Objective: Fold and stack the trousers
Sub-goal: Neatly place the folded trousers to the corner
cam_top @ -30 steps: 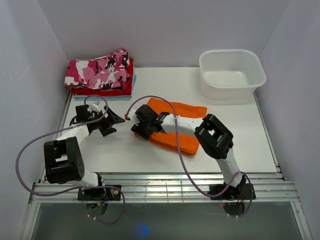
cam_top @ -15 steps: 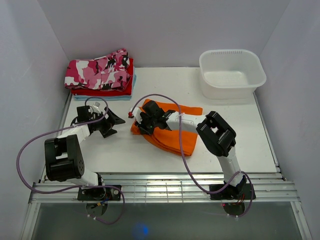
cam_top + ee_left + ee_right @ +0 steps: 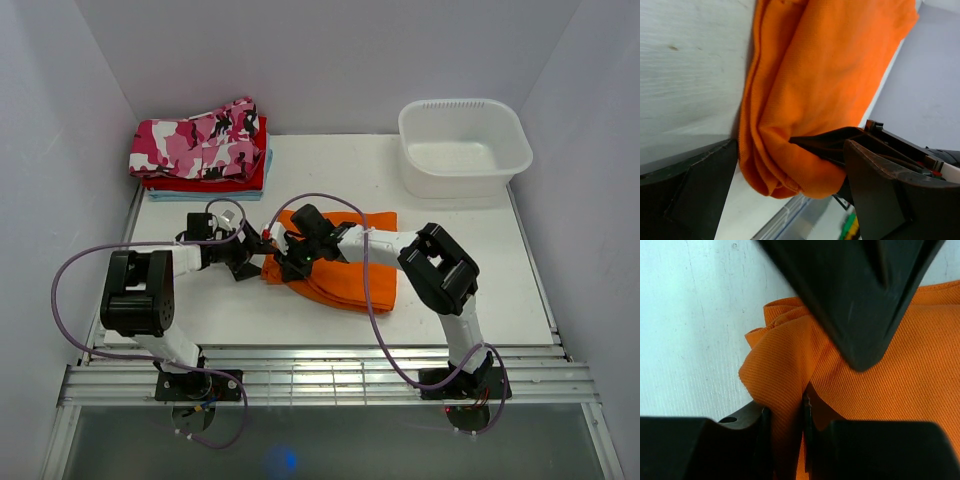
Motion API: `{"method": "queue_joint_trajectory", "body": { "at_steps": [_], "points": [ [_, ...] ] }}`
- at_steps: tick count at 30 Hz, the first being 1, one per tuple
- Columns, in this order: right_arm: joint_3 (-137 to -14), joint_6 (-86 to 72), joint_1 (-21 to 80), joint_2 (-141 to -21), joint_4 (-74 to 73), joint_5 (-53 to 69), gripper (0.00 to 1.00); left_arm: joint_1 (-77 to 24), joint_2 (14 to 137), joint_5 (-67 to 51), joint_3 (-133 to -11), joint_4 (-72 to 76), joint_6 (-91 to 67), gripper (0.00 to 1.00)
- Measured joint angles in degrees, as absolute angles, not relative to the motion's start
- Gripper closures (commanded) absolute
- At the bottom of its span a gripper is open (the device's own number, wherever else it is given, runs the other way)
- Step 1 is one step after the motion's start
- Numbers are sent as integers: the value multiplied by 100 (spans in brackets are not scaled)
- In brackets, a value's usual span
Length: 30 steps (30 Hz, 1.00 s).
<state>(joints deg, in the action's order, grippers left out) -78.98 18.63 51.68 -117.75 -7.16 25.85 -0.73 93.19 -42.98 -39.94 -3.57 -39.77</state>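
Camo garment (image 3: 200, 140) on pile, back left, unmoved. Left gripper (image 3: 245, 260) has moved right since earlier frame and is now at left end of trousers (image 3: 350, 278). Its jaws are wide and released, cloth edge between fingers, not gripped. Right gripper (image 3: 283, 262) just beside it, wider before, now clenched on trousers fold at left edge. Trousers folded, mid-table (image 3: 220, 300), bundle drawn shorter, shifted slightly left. Tub (image 3: 465, 150) back right, same place.

The right claw (image 3: 278, 262) hides one end of the trousers (image 3: 350, 285); both wrist views crop them.
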Motion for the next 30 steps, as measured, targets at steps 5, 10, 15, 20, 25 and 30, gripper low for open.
{"method": "queue_joint_trajectory", "body": {
  "at_steps": [5,10,15,20,25,30],
  "points": [
    [-8047,1678,5199,-11813,-832,2408,92,-261,9557,-4685,-3994,-174,-4278,2],
    [-8180,1282,5218,-11878,-836,2217,92,-272,9730,-4847,-4058,-132,-4578,2],
    [-8348,888,5221,-11968,-864,2043,84,-242,9863,-4917,-4099,-60,-4952,15],
    [-8582,510,5240,-12064,-1011,1946,41,-246,10084,-4871,-4154,1,-5144,35],
    [-8523,491,5214,-11869,-1179,1990,36,-259,10245,-4917,-4213,5,-5177,37],
    [-7902,489,4731,-10702,-1859,2364,26,-270,10315,-4980,-4230,34,-5190,37]
  ]
}}
